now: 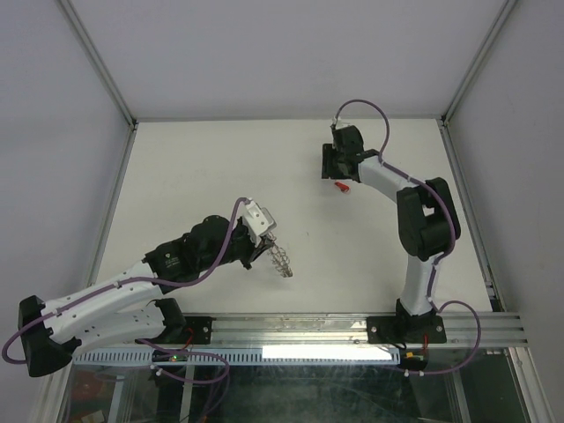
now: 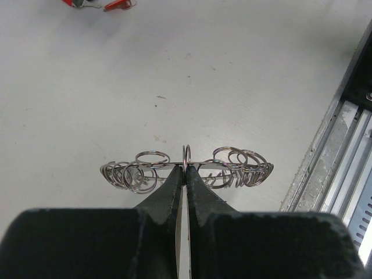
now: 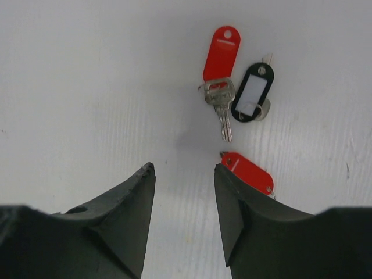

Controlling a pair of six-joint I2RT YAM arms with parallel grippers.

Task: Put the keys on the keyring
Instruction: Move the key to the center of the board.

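My left gripper is shut on the keyring, a flat grey metal ring fringed with wire loops, held edge-on above the table; it also shows in the top view. My right gripper is open and empty, low over the table at the far right. Just beyond its fingertips lie a silver key with a red tag, a key with a black tag and a second red tag beside the right finger. In the top view a red tag shows below the right gripper.
The table is white with walls on the left, back and right. An aluminium rail runs along the near edge and shows in the left wrist view. Red tags lie at the far top of the left wrist view.
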